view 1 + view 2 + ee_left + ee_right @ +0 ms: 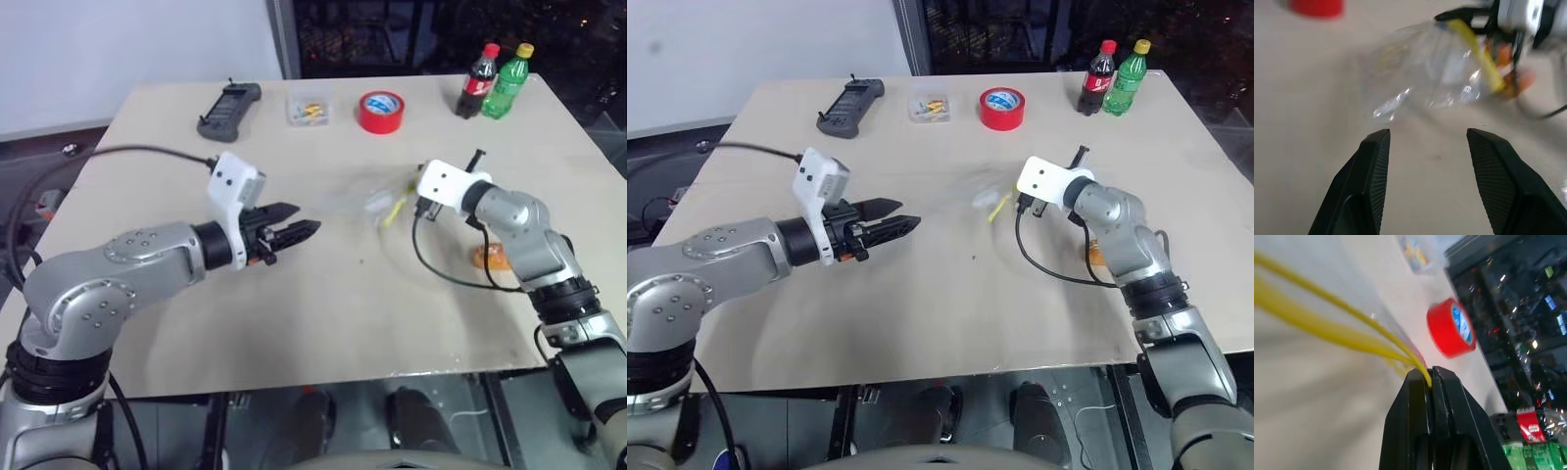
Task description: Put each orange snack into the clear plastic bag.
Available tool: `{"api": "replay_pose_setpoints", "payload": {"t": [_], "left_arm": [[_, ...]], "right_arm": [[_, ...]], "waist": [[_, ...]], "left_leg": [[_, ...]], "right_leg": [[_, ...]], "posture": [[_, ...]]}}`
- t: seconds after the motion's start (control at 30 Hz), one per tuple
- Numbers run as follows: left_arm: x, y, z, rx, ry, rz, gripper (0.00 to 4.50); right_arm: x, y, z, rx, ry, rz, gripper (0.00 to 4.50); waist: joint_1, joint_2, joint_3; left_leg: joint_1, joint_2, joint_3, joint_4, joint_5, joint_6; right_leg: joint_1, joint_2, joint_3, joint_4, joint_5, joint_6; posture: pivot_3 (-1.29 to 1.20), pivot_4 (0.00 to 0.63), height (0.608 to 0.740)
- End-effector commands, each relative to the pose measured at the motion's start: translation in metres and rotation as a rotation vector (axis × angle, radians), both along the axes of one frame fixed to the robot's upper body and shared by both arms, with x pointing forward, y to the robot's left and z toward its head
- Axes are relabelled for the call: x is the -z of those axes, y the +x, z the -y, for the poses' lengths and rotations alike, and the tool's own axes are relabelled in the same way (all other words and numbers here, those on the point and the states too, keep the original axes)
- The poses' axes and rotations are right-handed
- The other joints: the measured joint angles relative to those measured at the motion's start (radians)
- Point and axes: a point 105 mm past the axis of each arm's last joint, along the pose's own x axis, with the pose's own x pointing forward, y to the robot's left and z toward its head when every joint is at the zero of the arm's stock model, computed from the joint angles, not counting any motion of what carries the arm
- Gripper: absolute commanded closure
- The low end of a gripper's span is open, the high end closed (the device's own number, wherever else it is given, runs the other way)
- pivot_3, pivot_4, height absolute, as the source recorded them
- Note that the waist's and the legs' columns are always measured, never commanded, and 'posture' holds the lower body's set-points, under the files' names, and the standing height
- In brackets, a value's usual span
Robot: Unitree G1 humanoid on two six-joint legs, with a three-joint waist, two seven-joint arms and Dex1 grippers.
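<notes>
The clear plastic bag (372,202) hangs just above mid-table, its yellow seal strip (395,210) pinched in my right gripper (1431,373), which is shut on that strip. My left gripper (306,232) hovers to the bag's left, pointing at it, open and empty, with a gap between them; the bag (1425,73) is beyond its fingertips in the left wrist view. One orange snack (493,258) lies on the table beside my right forearm, partly hidden by it. Blurred orange shapes (1520,83) show beyond the bag's strip.
Along the far side of the table (294,323) sit a black controller (229,110), a small clear box (309,110) and a red tape roll (381,111). A cola bottle (478,80) and a green bottle (509,80) stand at the far right.
</notes>
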Motion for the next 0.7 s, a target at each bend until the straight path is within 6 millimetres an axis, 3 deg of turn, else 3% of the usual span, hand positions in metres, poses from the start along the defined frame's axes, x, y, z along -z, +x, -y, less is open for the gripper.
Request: {"api": "replay_pose_setpoints", "payload": {"t": [0.03,0.17,0.4,0.7], "left_arm": [[-0.013,-0.004,0.015,0.064,0.213,0.188,1.86],[-0.021,-0.004,0.034,0.1,0.308,0.302,1.86],[-0.012,0.007,0.046,0.049,0.357,0.303,1.86],[-0.009,0.019,0.053,-0.043,0.385,0.33,1.86]], "right_arm": [[-0.019,0.006,-0.009,0.037,-0.021,0.009,4.5],[-0.026,0.005,-0.029,0.038,-0.026,-0.007,4.5],[-0.024,0.002,-0.051,0.054,0.012,-0.054,4.5],[-0.028,-0.003,-0.057,0.11,0.019,-0.034,4.5]], "waist": [[0.0,0.001,0.0],[0.0,0.001,0.0],[-0.003,0.001,0.001],[-0.008,0.001,0.001]], "left_leg": [[0.0,0.0,0.0,0.0,0.0,0.0],[-0.001,0.0,0.0,-0.001,0.0,0.0],[-0.002,0.0,0.0,-0.002,0.0,0.0],[-0.003,0.0,-0.001,-0.001,0.0,0.0]], "right_leg": [[0.0,0.001,0.0,0.0,0.0,0.0],[0.0,0.002,0.0,-0.002,0.0,0.0],[-0.002,0.002,0.0,-0.003,0.0,0.0],[-0.002,0.002,-0.001,-0.002,0.0,0.0]], "posture": [[0.0,0.15,0.74],[0.0,0.15,0.74],[0.0,0.15,0.74],[0.0,0.15,0.74]]}}
